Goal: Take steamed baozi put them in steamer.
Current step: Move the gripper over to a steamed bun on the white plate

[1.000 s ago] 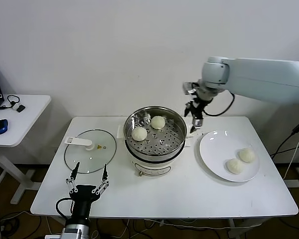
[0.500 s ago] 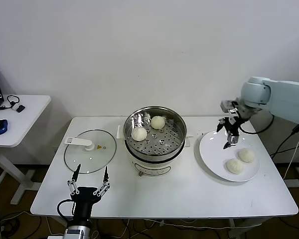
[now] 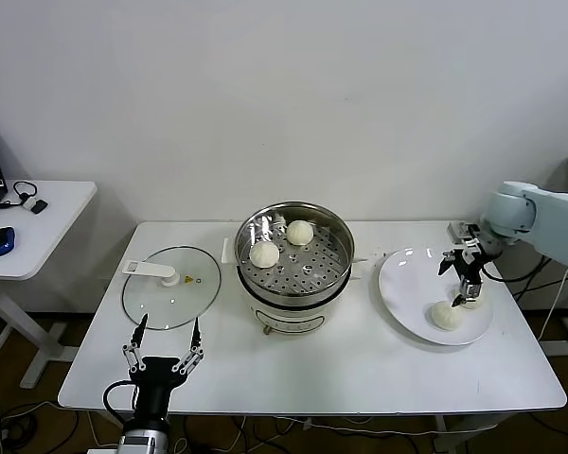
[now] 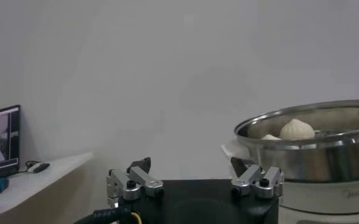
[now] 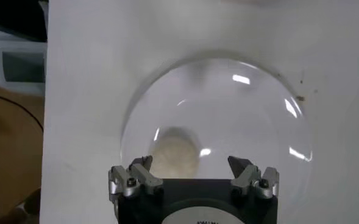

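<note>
The steamer (image 3: 294,281) stands mid-table with two baozi on its perforated tray, one at the front left (image 3: 264,253) and one at the back (image 3: 300,232). The white plate (image 3: 407,279) lies to its right with one baozi (image 3: 445,315) in plain sight. A second is mostly hidden under my right gripper (image 3: 465,287), which hangs open just above the plate. In the right wrist view the open gripper (image 5: 191,165) is over the plate (image 5: 240,115), with a baozi (image 5: 174,157) just ahead of its fingers. My left gripper (image 3: 161,342) is parked open at the table's front left.
The flat glass lid (image 3: 170,286) with a white handle lies left of the steamer. A white side table (image 3: 38,236) with a blue mouse (image 3: 0,239) stands at far left. In the left wrist view the steamer (image 4: 313,149) and a baozi (image 4: 297,129) show beyond the open left gripper (image 4: 191,167).
My right arm has swung from beside the steamer's right rim out to the right and down over the plate, and now covers the far baozi. The left arm has hardly moved.
</note>
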